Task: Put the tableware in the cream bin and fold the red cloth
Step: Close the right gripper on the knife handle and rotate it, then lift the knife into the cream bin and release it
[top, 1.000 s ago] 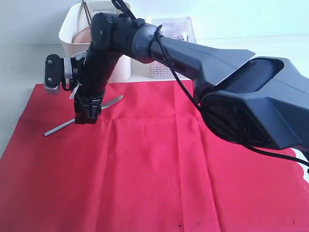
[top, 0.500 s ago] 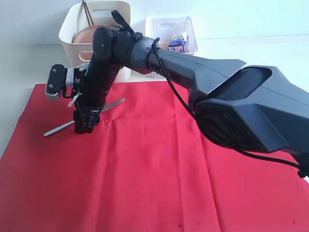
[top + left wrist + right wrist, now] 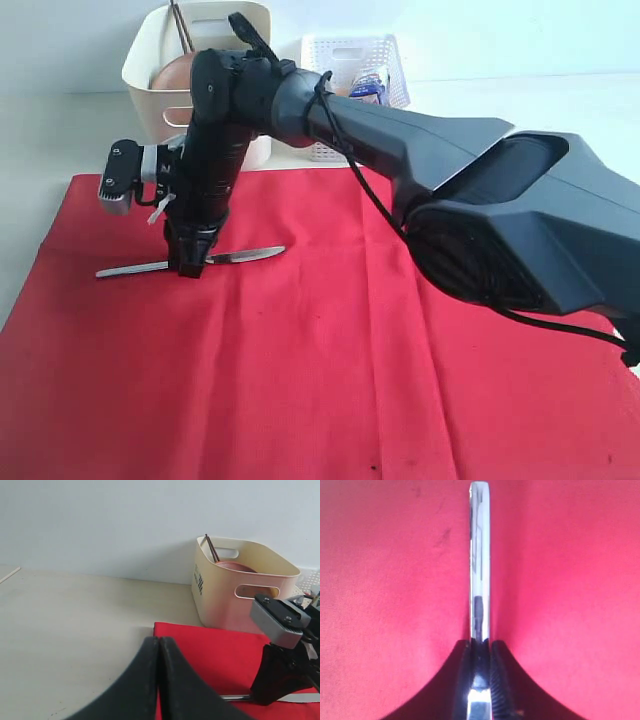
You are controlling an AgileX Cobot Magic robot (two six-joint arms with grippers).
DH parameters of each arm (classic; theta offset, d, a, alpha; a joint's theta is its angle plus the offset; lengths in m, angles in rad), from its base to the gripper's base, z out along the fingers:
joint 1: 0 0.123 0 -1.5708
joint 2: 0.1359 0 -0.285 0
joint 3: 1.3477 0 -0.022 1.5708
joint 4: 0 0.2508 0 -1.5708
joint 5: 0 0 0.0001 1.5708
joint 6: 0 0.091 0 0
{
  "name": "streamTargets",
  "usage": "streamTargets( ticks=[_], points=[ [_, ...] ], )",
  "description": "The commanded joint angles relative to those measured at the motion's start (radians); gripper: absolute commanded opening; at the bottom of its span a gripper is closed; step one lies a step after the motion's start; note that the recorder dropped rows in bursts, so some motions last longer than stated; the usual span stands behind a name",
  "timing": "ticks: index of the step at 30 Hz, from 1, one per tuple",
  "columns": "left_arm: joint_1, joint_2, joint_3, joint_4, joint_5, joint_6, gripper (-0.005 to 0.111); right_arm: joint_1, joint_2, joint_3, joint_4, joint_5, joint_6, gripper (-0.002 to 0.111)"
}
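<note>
Tableware nearly binned; last visible piece in grip, red cloth [image 3: 300,380] spread flat, not yet folded.
Seen inside cream bin [image 3: 140,85]: round brown plate [image 3: 170,75], dark chopsticks [image 3: 181,28]; cannot tell for other pieces. Clamping silver table knife [image 3: 245,256] mid-length between jaws of right gripper [image 3: 188,264], level at cloth's far left part, in front of bin; cannot tell whether lifted. Reaching across from the right, wrist pointing down. Holding left gripper [image 3: 159,642] well above worktop [image 3: 75,620], jaws together.
</note>
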Motion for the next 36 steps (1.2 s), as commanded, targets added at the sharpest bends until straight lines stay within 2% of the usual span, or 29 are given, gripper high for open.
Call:
streamTargets(
  ticks=[1, 6, 23, 36],
  points=[
    [0.001, -0.007, 0.000, -0.008, 0.001, 0.000, 0.003, -0.001, -0.042, -0.004, -0.005, 0.012, 0.021, 0.000],
    [0.001, -0.007, 0.000, -0.008, 0.001, 0.000, 0.003, -0.001, -0.060, -0.004, -0.005, 0.012, 0.073, 0.000],
    [0.001, -0.007, 0.000, -0.008, 0.001, 0.000, 0.003, -0.003, -0.141, -0.004, -0.003, 0.012, 0.073, 0.000],
    [0.001, -0.007, 0.000, -0.008, 0.001, 0.000, 0.003, -0.091, -0.220, -0.004, 0.122, 0.012, 0.071, 0.000]
  ],
)
